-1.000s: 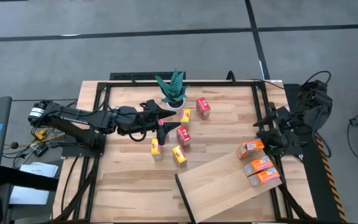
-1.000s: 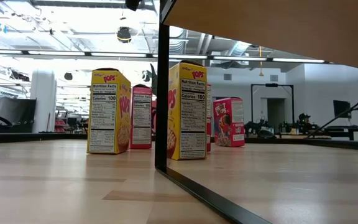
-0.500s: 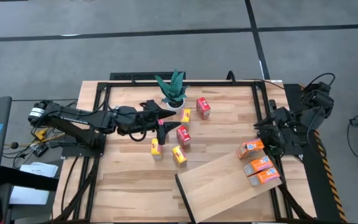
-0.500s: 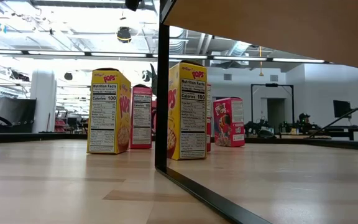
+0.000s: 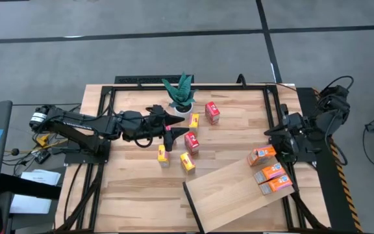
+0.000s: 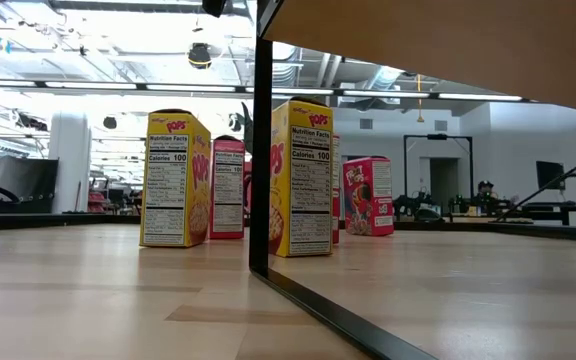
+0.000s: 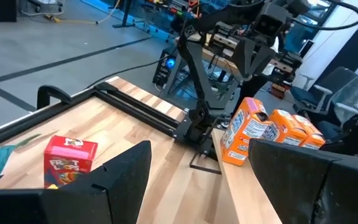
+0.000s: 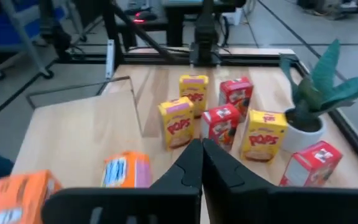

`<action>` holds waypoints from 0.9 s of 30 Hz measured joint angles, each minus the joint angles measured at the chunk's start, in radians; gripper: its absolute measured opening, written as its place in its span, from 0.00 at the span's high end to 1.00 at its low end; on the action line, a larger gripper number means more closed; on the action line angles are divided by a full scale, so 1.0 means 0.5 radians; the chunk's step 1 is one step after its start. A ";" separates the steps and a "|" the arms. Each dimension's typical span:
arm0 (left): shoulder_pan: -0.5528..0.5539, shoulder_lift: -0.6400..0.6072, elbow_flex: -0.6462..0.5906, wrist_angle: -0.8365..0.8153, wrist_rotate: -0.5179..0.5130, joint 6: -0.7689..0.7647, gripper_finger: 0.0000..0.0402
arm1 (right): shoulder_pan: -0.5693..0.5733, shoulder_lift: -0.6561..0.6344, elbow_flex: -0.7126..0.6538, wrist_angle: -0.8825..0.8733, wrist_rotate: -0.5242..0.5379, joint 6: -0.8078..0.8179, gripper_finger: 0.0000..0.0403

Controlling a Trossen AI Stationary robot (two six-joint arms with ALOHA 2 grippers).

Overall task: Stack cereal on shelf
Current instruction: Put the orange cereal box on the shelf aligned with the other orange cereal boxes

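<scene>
Planked wooden tabletop point(image 5: 128, 188) carries the shelf point(image 5: 236, 192), a pale board lying flat and angled at the table's near right area. Three orange cereal boxes rest along the shelf's right end: one point(image 5: 261, 155) at the far corner and two point(image 5: 269, 172) point(image 5: 278, 184) just beside each other nearer the front. Six more boxes stand in a loose group near the table's middle, off the shelf: a red box point(image 5: 212, 112) apart at the far side, a yellow box point(image 5: 195, 121), two red boxes point(image 5: 191, 142), and two yellow boxes point(image 5: 163, 155) point(image 5: 187, 162) nearest the shelf. A green potted plant point(image 5: 180, 94) stands at the far edge. The left gripper point(image 5: 171, 127) hovers above the grouped boxes, beside the plant, fingers spread apart and empty. The right gripper point(image 5: 276, 138) hovers just beyond the far orange box, fingers pressed together with nothing between them.
</scene>
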 joint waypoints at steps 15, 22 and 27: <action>-0.002 0.000 0.000 0.001 0.067 -0.028 0.35 | -0.558 0.747 0.751 -0.688 -0.458 0.005 0.93; -0.003 0.000 0.000 -0.002 0.107 -0.042 0.35 | -0.872 0.985 0.960 -0.894 -0.784 -0.143 0.98; -0.018 0.000 0.000 -0.019 0.160 -0.071 0.35 | -1.043 1.113 0.965 -0.910 -1.006 -0.272 0.95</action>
